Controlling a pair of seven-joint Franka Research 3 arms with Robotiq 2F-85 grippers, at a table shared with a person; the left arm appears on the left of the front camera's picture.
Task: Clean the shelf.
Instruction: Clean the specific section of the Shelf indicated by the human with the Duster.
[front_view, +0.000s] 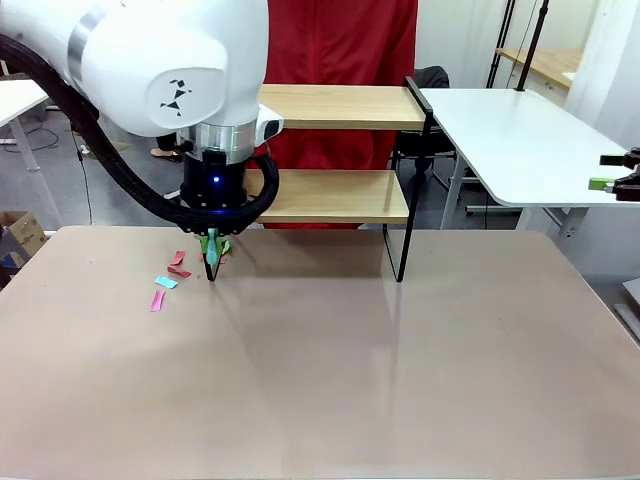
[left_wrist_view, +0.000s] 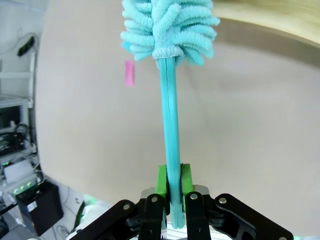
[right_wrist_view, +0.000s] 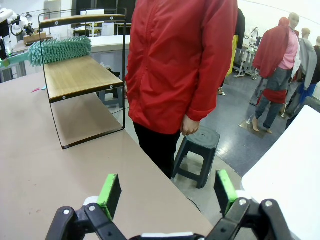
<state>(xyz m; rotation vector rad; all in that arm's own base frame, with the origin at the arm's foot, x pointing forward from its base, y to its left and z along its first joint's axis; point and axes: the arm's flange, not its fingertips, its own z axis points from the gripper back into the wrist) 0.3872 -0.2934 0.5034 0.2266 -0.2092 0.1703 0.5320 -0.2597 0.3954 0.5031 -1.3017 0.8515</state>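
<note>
L gripper (left_wrist_view: 173, 179) clamped on teal duster (left_wrist_view: 169, 120) handle, at left end of shelf (front_view: 335, 196), table (front_view: 350, 380) roomy twd robot, R gripper (right_wrist_view: 167, 192) spread wide, well apart from shelf.

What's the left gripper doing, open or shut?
Shut. The left gripper has its green pads pressed on the teal duster handle.

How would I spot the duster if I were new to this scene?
Start at the two-tier wooden shelf at the far edge of the beige table. At its left end, the left gripper is shut on the duster: a straight teal handle with a fluffy teal head, unlike the flat paper scraps nearby.
</note>
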